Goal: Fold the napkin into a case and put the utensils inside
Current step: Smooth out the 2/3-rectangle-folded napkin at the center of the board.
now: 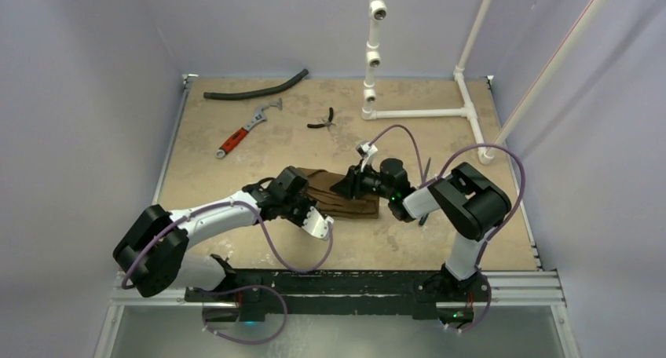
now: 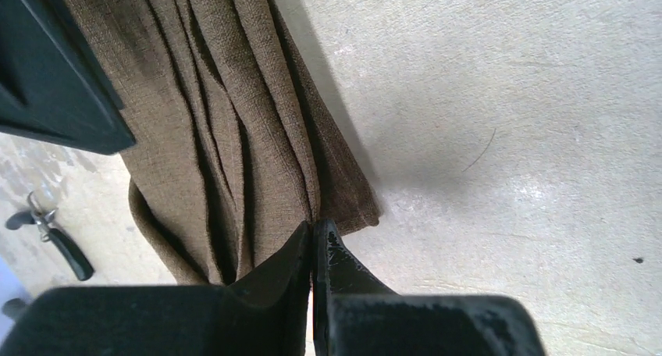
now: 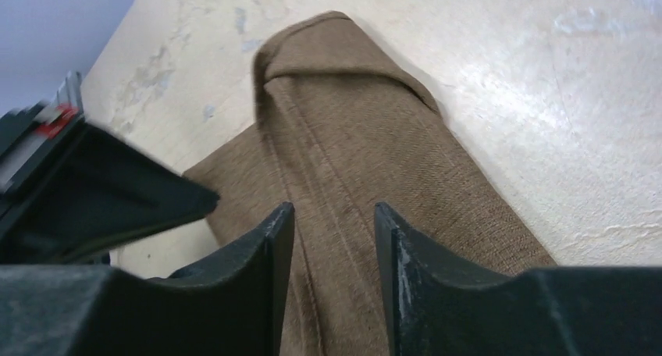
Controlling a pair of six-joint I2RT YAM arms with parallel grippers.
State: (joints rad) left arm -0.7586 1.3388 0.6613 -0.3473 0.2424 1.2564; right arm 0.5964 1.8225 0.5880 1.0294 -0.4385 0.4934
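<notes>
1. Left gripper is clenched on a gathered edge at the left end of the napkin.
2. Right gripper is over the middle of the folded brown napkin, its jaws parted over the cloth.
3. Beyond the napkin lie black pliers and a red-handled wrench, and farthest a black hose.

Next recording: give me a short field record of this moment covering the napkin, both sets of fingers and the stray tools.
napkin: folded into a narrow, pleated strip, mid-table
left fingers: shut on one end of the napkin
right fingers: open, over the middle of the napkin
utensils: cannot be made out
far side of table: red-handled wrench, pliers, black hose, white pipe frame
</notes>
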